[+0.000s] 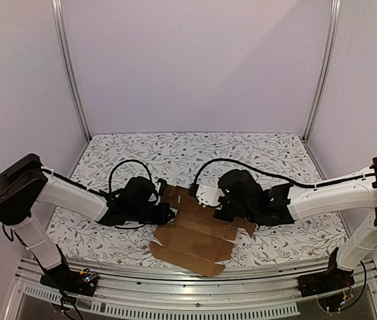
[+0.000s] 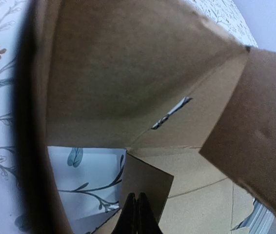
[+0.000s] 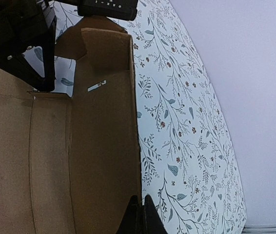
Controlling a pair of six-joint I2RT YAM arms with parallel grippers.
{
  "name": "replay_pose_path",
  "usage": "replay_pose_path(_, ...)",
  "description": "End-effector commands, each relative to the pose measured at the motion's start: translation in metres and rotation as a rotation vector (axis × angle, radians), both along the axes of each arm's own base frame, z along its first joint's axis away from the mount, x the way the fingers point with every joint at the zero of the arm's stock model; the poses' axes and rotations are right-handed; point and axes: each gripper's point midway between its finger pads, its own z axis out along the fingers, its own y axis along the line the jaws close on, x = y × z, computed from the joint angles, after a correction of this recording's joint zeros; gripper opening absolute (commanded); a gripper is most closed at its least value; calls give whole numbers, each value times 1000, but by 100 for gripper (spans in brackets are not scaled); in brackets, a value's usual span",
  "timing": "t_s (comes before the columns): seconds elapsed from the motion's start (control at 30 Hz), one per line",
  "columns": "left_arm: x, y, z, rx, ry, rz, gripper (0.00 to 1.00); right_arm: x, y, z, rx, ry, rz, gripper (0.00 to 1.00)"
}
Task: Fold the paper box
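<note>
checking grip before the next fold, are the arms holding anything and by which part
Both seem to hold the paper box: the left gripper pinches a small flap's edge, the right gripper the raised side panel's edge.

Far flaps of the paper box (image 1: 198, 240) beneath both pairs of jaws; unidentifiable dark blur (image 2: 28, 122) alongside.

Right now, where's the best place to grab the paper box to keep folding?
Probably pinch the paper box at the top edge of its raised far panel, coming from above: that panel stands up off its crease, edge exposed, while the rest lies flat.
</note>
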Motion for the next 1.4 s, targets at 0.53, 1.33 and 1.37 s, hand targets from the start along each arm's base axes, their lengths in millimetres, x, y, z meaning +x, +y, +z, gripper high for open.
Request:
replay_pose_path(0.53, -8, -9, 20, 38, -45, -36, 0, 0, 4, 0, 3, -3, -16, 0)
replay_pose_path(1.33, -14, 100, 120, 105, -290, 119, 0, -16, 5, -13, -195, -167, 129, 0)
replay_pose_path(1.37, -13, 104, 119, 90, -293, 128, 0, -18, 6, -13, -199, -176, 139, 0)
